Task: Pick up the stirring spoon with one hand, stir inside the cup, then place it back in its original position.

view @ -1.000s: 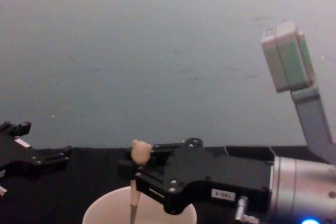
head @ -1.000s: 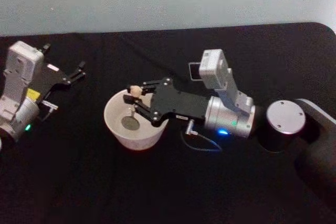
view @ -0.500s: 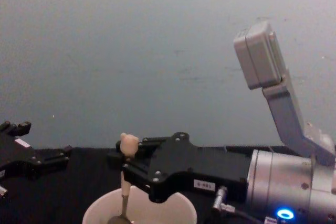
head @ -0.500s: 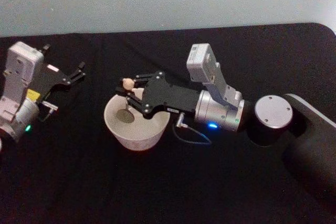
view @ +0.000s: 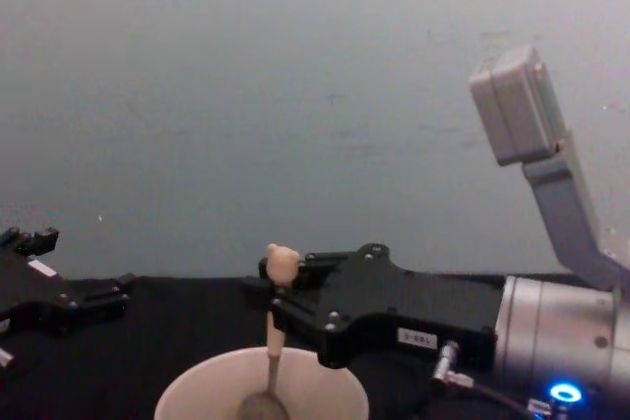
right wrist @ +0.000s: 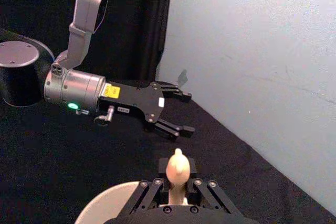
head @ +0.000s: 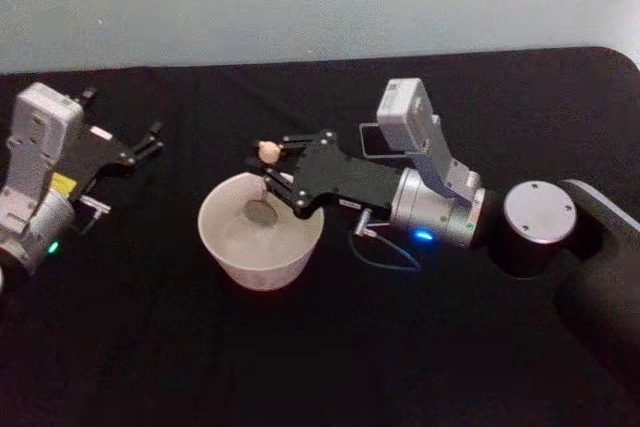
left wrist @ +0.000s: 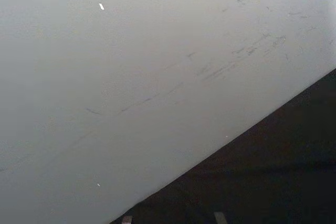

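I have the right black gripper (head: 268, 169) reaching in from the right over the wide round off-white cup (head: 262, 267), its fingers closed on the slim stirring spoon with a beige handle and a tiny bear-head knob (view: 275, 341). The grip sits just under the knob. In the right wrist view I can see little of the spoon beyond that knob poking up between the fingers. The spoon hangs nearly upright inside the cup, its small shiny round bowl low down near the middle, but I cannot tell whether it touches the cup's floor. In the chest view the bottom edge cuts the cup off, so I get its rim and the spoon bowl inside and nothing lower. The tall dark grey square-mouthed holder (head: 369, 139) stands behind the right arm on the black surface (head: 200, 347), mostly hidden by the wrist camera housing, with just part of its mouth showing. The left black gripper (head: 150, 140) sits well apart at the left side, above the surface, fingers spread and holding nothing. Its wrist camera gives me a pale scuffed wall (left wrist: 131, 77) and a dark corner of surface.
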Controlling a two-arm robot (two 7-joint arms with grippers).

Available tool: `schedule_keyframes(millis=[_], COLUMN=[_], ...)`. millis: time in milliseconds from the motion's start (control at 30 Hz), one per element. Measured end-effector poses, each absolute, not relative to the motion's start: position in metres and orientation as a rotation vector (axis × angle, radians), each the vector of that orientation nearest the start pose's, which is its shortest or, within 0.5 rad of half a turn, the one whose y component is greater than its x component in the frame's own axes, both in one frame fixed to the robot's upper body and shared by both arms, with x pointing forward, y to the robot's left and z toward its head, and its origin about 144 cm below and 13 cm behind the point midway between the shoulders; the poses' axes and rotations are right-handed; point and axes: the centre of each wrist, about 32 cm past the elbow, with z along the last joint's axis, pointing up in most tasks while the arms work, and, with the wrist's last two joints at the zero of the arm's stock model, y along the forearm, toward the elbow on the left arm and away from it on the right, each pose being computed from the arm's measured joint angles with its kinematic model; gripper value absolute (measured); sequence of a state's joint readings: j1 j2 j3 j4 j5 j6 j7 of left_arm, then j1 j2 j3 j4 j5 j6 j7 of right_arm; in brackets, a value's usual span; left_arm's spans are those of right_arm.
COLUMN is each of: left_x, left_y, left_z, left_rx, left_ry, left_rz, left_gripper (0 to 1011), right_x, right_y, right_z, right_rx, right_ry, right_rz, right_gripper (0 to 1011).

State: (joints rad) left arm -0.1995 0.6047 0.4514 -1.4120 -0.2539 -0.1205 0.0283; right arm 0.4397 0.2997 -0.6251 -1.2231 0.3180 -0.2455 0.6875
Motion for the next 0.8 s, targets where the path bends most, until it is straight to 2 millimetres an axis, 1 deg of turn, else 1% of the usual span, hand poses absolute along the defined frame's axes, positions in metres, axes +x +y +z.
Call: schedule_keyframes(millis=[233, 567, 800], left_x=[0.489, 0.489, 0.489], left_y=[0.31, 0.31, 0.31], left_z=[1.14, 1.14, 1.14], left_rx=[0.304, 0.304, 0.304], left_ry=[-0.285, -0.285, -0.285], left_rz=[1.248, 1.248, 1.248], left_gripper=[1001, 1001, 1001], right_x=[0.539, 0.537, 0.539], right_y=[-0.182, -0.184, -0.188], right_z=[1.151, 1.153, 1.169], right_rx=[-0.047, -0.034, 0.019], right_ry=[-0.196, -0.197, -0.221], right_rz=[-0.409, -0.413, -0.425], right_gripper=[174, 174, 174])
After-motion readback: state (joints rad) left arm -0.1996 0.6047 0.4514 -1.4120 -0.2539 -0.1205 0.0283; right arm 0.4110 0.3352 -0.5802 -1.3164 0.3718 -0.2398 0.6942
